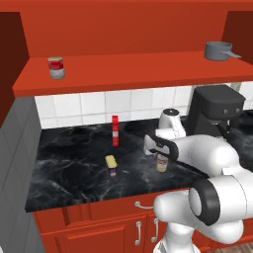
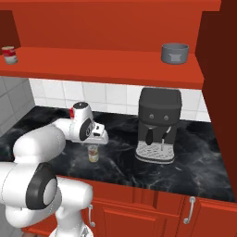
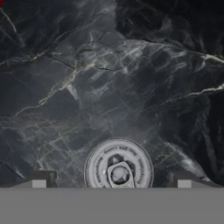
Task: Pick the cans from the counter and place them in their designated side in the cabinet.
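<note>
Gripper (image 3: 111, 183), jaws wide and empty, hangs over the round yellow-green can (image 1: 161, 163) on the counter (image 1: 69, 163); descending and closing likely follows.

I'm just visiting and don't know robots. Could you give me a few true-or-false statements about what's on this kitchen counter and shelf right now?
1. The round can stands upright on the black counter, directly under the robot's hand. True.
2. The fingers are clamped shut on that can. False: they stand wide open on either side, with the can between them, not gripped.
3. The rectangular blue tin already sits on the red shelf. False: it lies on the counter, left of the round can.
4. A red-and-white can stands on the shelf. True.
5. The coffee machine stands on the shelf. False: it stands on the counter.
</note>
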You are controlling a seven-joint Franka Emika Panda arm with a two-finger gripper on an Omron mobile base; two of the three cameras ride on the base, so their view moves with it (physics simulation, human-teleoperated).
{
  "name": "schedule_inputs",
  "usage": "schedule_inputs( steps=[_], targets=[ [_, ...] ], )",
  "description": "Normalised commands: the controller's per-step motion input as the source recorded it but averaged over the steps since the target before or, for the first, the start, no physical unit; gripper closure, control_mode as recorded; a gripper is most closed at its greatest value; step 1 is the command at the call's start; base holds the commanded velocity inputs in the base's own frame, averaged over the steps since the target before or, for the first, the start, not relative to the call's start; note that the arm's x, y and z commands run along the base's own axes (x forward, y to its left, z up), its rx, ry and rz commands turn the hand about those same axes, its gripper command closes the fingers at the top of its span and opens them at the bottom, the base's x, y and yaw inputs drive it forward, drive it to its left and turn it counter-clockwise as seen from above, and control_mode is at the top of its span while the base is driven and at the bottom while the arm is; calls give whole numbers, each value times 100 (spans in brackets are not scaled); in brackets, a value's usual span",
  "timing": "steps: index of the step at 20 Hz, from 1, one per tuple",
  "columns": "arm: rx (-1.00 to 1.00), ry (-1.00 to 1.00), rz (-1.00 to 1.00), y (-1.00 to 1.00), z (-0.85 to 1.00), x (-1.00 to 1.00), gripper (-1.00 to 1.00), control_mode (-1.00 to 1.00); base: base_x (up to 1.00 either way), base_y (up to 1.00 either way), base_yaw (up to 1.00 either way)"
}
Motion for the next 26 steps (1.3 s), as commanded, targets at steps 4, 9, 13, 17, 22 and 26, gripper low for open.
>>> schedule_inputs(
  steps=[4, 9, 13, 17, 22, 26],
  targets=[
    [0, 0, 0, 0, -14, 6, -100, -100, 0, 0, 0],
    [0, 0, 0, -2, -12, 5, -100, -100, 0, 0, 0],
    [0, 0, 0, -2, -12, 4, -100, -100, 0, 0, 0],
    [0, 0, 0, -3, -12, 6, -100, -100, 0, 0, 0],
    [0, 0, 0, -2, -12, 6, -100, -100, 0, 0, 0],
    [0, 0, 0, 0, -13, 6, -100, -100, 0, 0, 0]
  ],
)
